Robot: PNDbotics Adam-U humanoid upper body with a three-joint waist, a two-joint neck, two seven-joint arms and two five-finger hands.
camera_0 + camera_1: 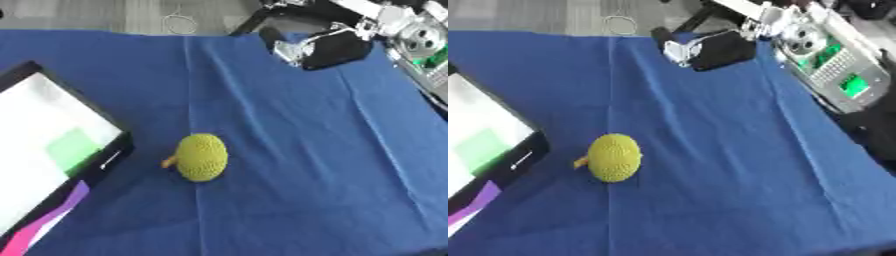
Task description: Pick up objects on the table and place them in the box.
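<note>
A blue cloth (pixel 289 150), creased in long folds, covers the whole tabletop, and beyond its far edge lies a strip of grey floor with a thin pale loop of cord (pixel 179 23) on it. One yellow-green knitted ball (pixel 202 157) with a small orange stub sits alone near the middle of the cloth. One box (pixel 52 150) with a black rim and a white inside lies at the left edge, just beside the ball but not touching it; a green patch shows inside it. One robot hand, the right hand (pixel 322 49), hangs over the far right part of the cloth, well apart from the ball; whether its fingers are wide or narrow cannot be told.
</note>
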